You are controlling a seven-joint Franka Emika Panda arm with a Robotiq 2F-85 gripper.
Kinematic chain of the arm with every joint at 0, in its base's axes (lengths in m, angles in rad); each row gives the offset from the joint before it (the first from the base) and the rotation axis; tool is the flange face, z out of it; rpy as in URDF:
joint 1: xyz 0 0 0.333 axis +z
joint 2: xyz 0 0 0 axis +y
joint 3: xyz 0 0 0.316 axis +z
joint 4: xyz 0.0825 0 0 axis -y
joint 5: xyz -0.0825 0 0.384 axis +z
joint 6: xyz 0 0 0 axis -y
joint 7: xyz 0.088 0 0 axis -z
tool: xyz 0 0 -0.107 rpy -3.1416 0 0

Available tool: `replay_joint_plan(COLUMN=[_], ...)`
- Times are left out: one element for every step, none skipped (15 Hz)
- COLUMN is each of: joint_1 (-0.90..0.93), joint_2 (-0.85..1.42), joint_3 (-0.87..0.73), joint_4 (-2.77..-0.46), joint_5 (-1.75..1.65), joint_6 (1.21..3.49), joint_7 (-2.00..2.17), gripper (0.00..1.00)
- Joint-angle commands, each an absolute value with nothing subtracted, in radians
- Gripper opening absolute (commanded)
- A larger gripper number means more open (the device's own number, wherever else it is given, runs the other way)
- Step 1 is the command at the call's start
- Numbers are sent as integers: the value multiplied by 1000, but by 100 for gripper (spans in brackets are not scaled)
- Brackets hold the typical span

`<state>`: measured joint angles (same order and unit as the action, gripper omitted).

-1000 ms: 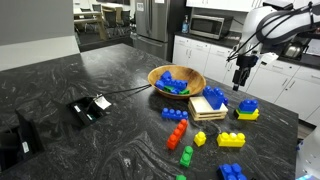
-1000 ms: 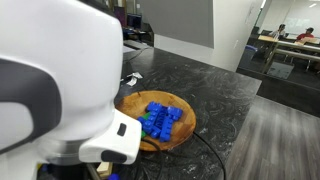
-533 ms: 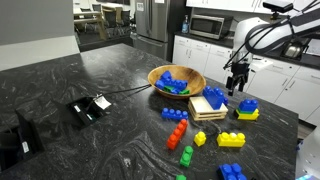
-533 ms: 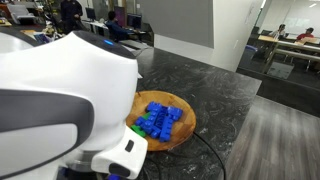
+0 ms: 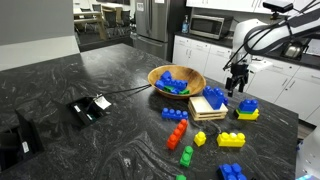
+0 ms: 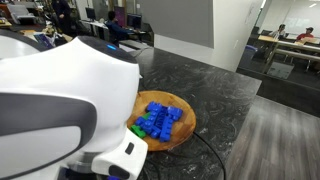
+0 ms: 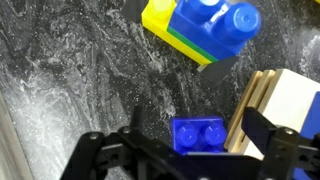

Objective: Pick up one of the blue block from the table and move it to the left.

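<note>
- The desk (image 5: 110,75), a glossy black countertop with grey-white veining, fills both exterior views and is the background of the wrist view.
- The robot arm (image 5: 262,30) reaches in from the cabinet side. In an exterior view its white body (image 6: 50,110) blocks the left part of the picture, next to the wooden bowl.
- The wooden bowl (image 5: 155,74) stands near the far edge of the desk, heaped with blue bricks. It shows again in an exterior view (image 6: 184,128).
- A wooden tray (image 5: 207,111) of pale slats sits just beside the bowl, on the side toward the arm. In the wrist view its slats (image 7: 275,100) run along the right edge.
- The hand (image 5: 238,87) hangs above the desk, past the tray from the bowl. In the wrist view its fingers (image 7: 100,150) stand wide apart and grip nothing.
- A black device (image 5: 90,108) lies well apart from the bowl, on the side away from the tray.
- A blue-on-yellow block stack (image 5: 247,109) rests beyond the tray from the bowl, near the hand (image 7: 192,128). The wrist view shows a green layer in it (image 7: 205,25).
- A long red block (image 5: 177,133) lies nearer the camera than the bowl.
- The blue block (image 5: 215,97), with two studs, sits at the tray's edge, one step from the bowl. In the wrist view it (image 7: 200,135) lies between the spread fingers, against the slats. I cannot tell whether it rests on the desk or on the tray.
</note>
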<state>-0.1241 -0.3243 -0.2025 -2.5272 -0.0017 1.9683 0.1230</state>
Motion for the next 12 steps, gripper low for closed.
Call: replay_joint_plan(joint_1=[-160, -162, -163, -167, -172, -177, -184, -190, -196, -200, -201, -200], joint_2=[-284, -275, -266, -259, -251, -246, -242, -239, -235, -232, -228, -224], joint_3=[-166, -165, -165, -163, -162, -161, -160, -160, -160, -160, -159, -157], joint_4=[-2522, -2521, -2518, -2516, -2514, -2513, -2512, -2510, -2506, -2500, -2493, -2486], joint_5=[-5, -8, -5, -12, -21, -29, -39, -49, -62, -70, -76, -77], joint_6=[1994, 1999, 2002, 2005, 2008, 2009, 2009, 2011, 2012, 2009, 2007, 2005], joint_7=[224, 252, 273, 299, 327, 354, 379, 403, 426, 439, 450, 453], gripper=[100, 100, 100, 100, 100, 100, 100, 100, 100, 100, 100, 100])
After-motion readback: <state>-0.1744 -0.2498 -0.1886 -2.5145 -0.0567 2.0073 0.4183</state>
